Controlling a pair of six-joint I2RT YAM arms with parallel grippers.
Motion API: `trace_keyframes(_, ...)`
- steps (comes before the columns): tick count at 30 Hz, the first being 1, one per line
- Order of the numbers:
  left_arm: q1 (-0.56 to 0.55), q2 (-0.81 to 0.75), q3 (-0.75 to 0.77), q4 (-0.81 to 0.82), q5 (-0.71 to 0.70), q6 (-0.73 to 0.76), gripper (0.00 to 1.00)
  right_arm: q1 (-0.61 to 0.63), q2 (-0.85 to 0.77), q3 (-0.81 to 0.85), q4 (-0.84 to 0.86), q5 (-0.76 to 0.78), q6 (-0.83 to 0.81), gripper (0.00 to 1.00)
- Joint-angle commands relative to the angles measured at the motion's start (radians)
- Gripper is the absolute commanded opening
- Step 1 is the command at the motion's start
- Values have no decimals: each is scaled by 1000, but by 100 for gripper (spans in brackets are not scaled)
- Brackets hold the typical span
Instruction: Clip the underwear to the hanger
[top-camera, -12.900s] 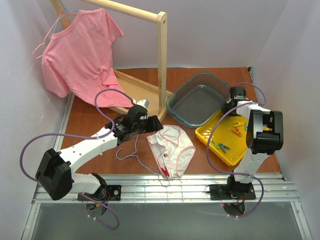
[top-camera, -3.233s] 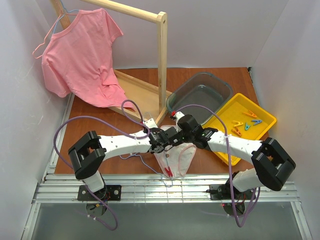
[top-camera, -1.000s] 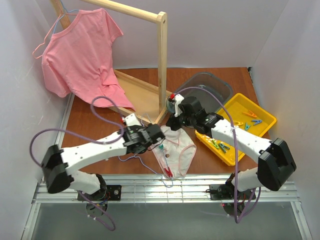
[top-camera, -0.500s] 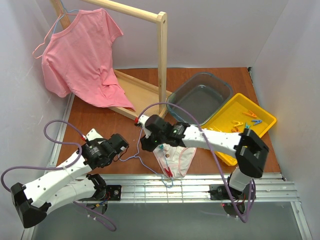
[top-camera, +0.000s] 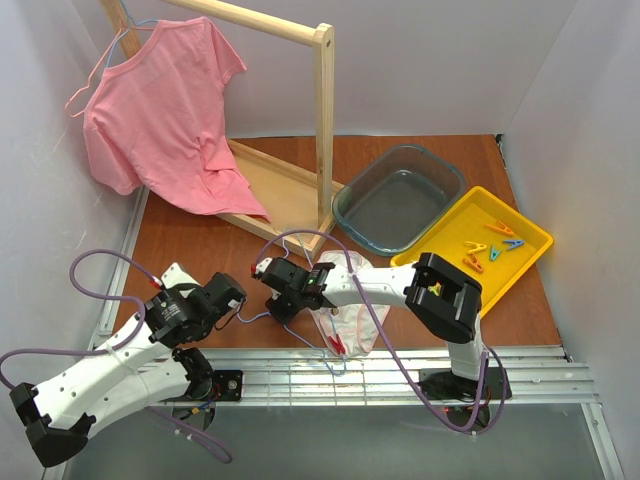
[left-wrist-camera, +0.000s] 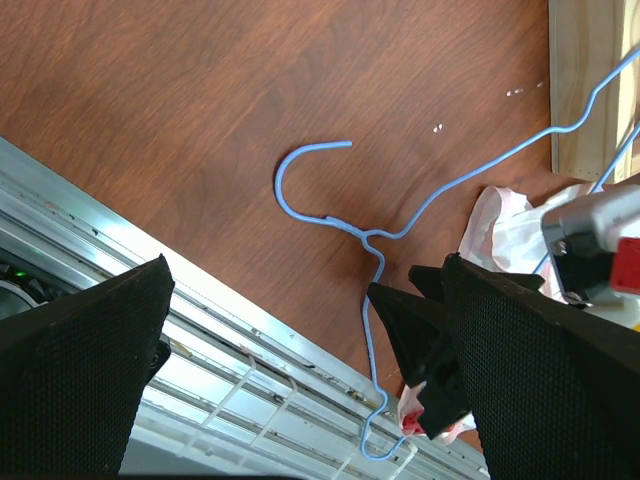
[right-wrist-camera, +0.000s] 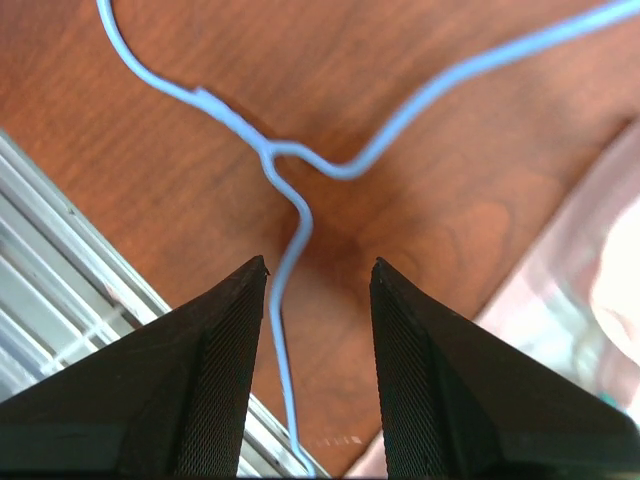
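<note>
Right wrist: right gripper (right-wrist-camera: 318, 270) jaws half open, hanger (right-wrist-camera: 268, 153) wire between them.

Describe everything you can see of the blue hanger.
The hanger is thin light-blue wire with an open hook, a twisted neck and two sloping arms. It lies partly on the brown table. One arm runs to a bent corner over the metal rail; the other passes the underwear. The right gripper has its open jaws either side of the wire below the neck, not gripping it.
</note>
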Motion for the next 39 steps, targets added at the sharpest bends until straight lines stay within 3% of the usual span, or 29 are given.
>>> trace_keyframes(1, 5, 4, 8, -63, -7, 2, 98, 27, 29, 58, 10, 29, 25, 38)
trace_keyframes(10, 5, -3, 22, -63, -17, 21, 98, 50, 77, 59, -39, 128, 86, 34)
trace_keyframes(17, 5, -8, 45, -63, -24, 38, 98, 51, 118, 71, -78, 148, 123, 8)
trace_keyframes(22, 5, 1, 80, -63, -36, 61, 98, 56, 132, 76, -84, 136, 145, 1)
trace_keyframes(39, 5, -20, 138, -63, -87, 93, 98, 50, -9, 182, -177, 127, 272, 1)
